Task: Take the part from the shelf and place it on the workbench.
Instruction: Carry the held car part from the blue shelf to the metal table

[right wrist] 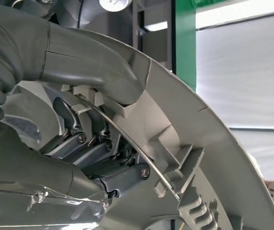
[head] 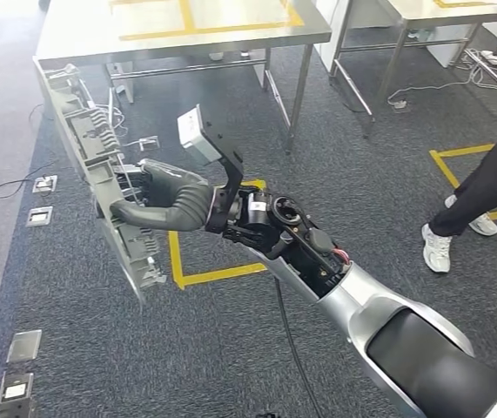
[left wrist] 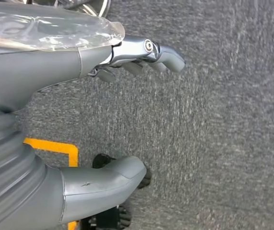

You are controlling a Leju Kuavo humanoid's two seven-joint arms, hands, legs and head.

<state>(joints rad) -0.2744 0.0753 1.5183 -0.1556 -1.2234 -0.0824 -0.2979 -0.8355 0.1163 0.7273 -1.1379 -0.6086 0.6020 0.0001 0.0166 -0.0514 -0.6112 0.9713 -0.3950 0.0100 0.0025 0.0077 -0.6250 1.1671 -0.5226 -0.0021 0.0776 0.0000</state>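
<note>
The right hand grips the long grey part tight, in the air just in front of the workbench. The left hand hangs open, holding nothing. The robot should keep the part level and lift it clear over the workbench's edge.

The part is showing plain grey, ribbed plastic, and the right hand gripping it is looking darker grey against its silver arm. The carpet is showing speckled dark grey, crossed by yellow tape lines. The workbench is gleaming pale steel. A person's shoes are showing white under black trousers.
</note>
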